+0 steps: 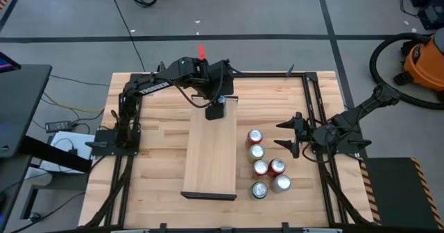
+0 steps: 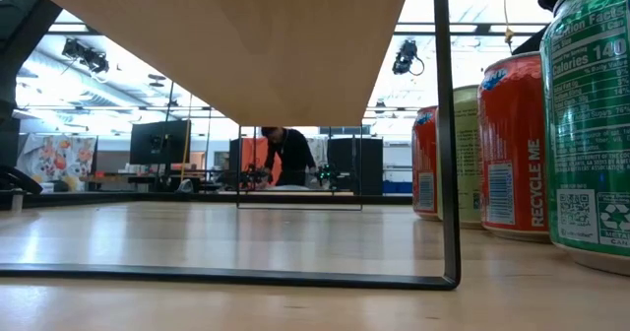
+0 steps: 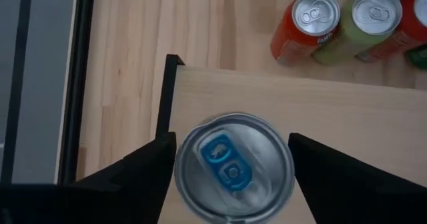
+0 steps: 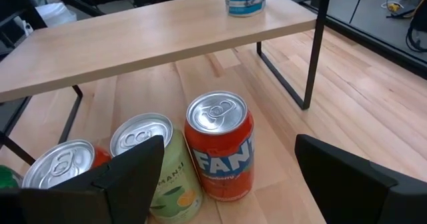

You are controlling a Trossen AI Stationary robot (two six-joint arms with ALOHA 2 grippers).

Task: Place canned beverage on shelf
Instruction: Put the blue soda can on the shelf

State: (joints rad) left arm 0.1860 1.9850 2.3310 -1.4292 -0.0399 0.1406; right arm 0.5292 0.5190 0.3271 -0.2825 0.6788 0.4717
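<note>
The shelf (image 1: pixel 210 150) is a long light-wood plank on thin dark legs, running from the table's far side to its near side in the middle. A blue can with a silver top (image 3: pixel 233 164) stands on the shelf's far end, and its base shows in the right wrist view (image 4: pixel 245 1). My left gripper (image 1: pixel 217 108) is above it, shut on the can. My right gripper (image 1: pixel 288 137) is open and empty, right of a cluster of several cans (image 1: pixel 266 165) standing on the table, with an orange can (image 4: pixel 220 147) nearest. My left gripper pinches the blue can between its two fingers, on opposite sides of the can's wall near its top rim (image 3: pixel 179 167). The fingers (image 3: pixel 143 174) come from above, pointing down. The can is upright, with its base on the shelf's far end (image 4: pixel 245 12).
The cluster of cans stands on the tabletop right of the shelf, and they show close up in the low view (image 2: pixel 512 144). Most of the shelf's top (image 3: pixel 347 137) is bare. Dark rails (image 1: pixel 316 108) run along the table's sides. A person (image 2: pixel 285 159) stands far behind the table.
</note>
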